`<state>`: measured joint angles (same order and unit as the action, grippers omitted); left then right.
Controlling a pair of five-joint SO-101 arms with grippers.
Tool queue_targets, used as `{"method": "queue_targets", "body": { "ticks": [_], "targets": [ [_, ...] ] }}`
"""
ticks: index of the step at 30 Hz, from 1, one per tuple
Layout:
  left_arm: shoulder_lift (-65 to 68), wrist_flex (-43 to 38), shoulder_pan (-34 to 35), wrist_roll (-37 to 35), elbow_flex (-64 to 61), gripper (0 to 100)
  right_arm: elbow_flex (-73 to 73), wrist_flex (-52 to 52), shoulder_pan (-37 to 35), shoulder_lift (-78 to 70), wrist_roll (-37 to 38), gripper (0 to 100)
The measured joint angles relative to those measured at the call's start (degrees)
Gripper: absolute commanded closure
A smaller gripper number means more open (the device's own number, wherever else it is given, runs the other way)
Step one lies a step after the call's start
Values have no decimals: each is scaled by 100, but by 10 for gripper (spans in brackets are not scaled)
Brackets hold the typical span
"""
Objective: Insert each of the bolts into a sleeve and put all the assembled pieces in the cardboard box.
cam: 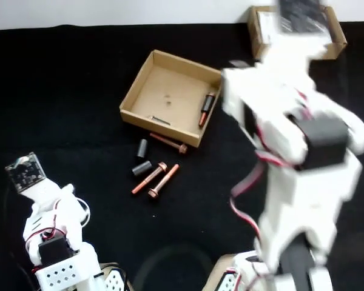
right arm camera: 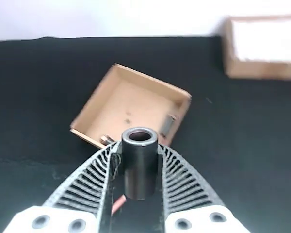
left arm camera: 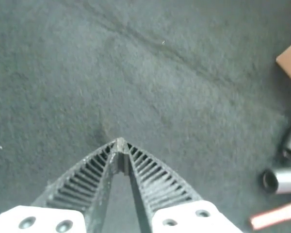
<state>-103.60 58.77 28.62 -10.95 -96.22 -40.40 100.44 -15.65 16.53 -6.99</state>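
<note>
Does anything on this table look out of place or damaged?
Nothing looks damaged. One bare copper-coloured bolt lies outside the open cardboard box, close along its near wall; it is probably just not assembled yet.

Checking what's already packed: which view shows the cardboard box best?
The high view: the cardboard box lies whole and open, one assembled piece by its right wall. The right wrist view shows it too, its near edge behind a sleeve. The left wrist view catches a corner.

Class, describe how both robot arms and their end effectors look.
The left arm and right arm are white plastic shells, black motors, red cables. The left end effector and right end effector have black ribbed fingers tapering to points, on white mounts with screw holes.
</note>
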Motion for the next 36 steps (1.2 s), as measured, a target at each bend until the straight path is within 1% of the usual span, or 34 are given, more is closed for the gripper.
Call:
{"method": "queue_targets", "body": {
  "ticks": [3,6,8,12,14,17,19,21,23,27,31,33,36],
  "targets": [
    [0,114,0,457,0,976,1415,0,668,1116,-176,992],
    [0,299,-105,598,9,976,2787,0,1512,2110,-202,992],
    [0,571,-281,747,123,976,3648,-18,2092,2708,-211,992],
    [0,905,-765,862,624,976,5310,-484,3314,3789,-211,992],
    [62,932,-985,1037,870,976,6110,-835,3895,4264,-18,992],
    [580,976,-1213,1178,1407,976,7244,-1547,4738,4958,229,992],
    [1196,985,-1336,1204,1925,976,7956,-2040,5178,5398,369,992],
    [2022,1169,-1538,1204,2611,976,8633,-2435,5521,5811,510,992],
    [2980,1530,-1864,1204,3455,976,9257,-2787,5793,6198,624,992],
    [4985,2523,-2646,1345,5354,977,10347,-3420,6207,6936,818,992],
    [6804,3332,-3455,2040,7024,977,11244,-4070,6567,7640,1046,992],
    [7587,3455,-3736,2400,7622,976,11684,-4396,6743,7947,1152,992],
    [8563,3508,-3938,3147,8352,976,12290,-4818,6945,8369,1319,992]
  ]
}}
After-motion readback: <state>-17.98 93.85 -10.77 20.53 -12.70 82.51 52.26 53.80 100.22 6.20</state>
